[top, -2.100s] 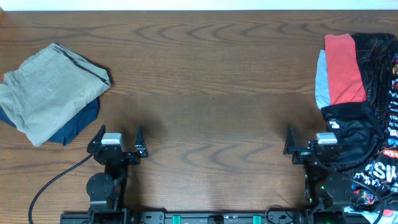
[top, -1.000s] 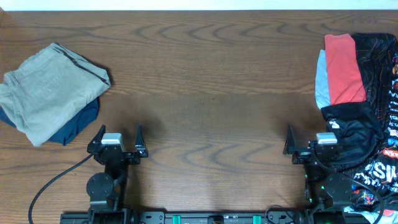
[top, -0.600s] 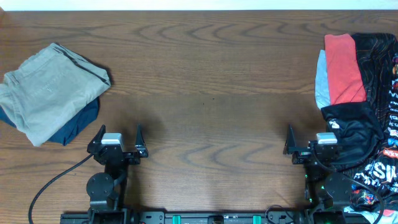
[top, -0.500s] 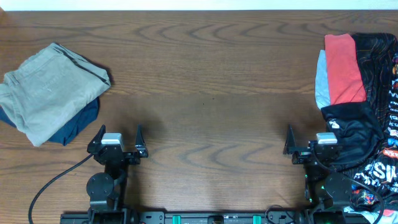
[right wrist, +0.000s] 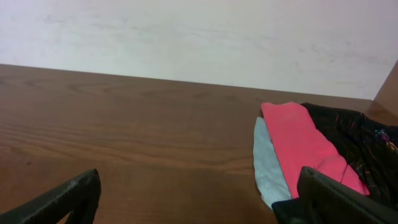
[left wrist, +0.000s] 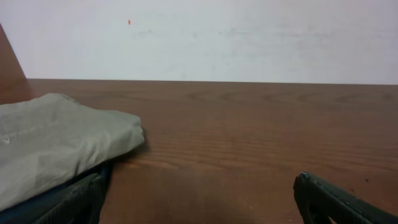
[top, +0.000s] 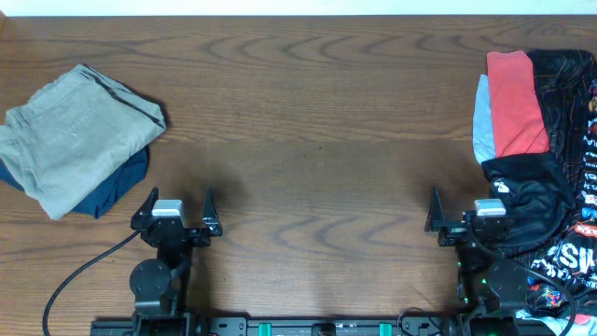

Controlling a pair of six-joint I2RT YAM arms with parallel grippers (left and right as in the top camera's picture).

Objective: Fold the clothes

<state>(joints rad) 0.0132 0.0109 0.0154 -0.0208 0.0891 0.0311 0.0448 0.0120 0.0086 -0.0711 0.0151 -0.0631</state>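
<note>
Both pincers hang over the table's (top: 317, 112) near edge, jaws spread wide and empty: left gripper (top: 179, 201) near-left, right gripper (top: 471, 207) near-right. The clothes lie at the table's right edge: a crumpled jersey (top: 560, 187), with the red shirt (top: 516, 103) on it and the blue shirt (top: 481, 121) beside the red. At the table's left edge, a folded beige garment (top: 70, 131) lies over a navy one (top: 117, 182)

black two-finger left gripper (top: 178, 203): pointed matte fingers (left wrist: 336, 202), silver-grey block (top: 166, 207) on top, round black joint housing (top: 149, 277) behind, thin black cable (top: 75, 280) looping off. black right gripper (top: 466, 210): same build, tiny green lights (top: 464, 280) near base.
</note>
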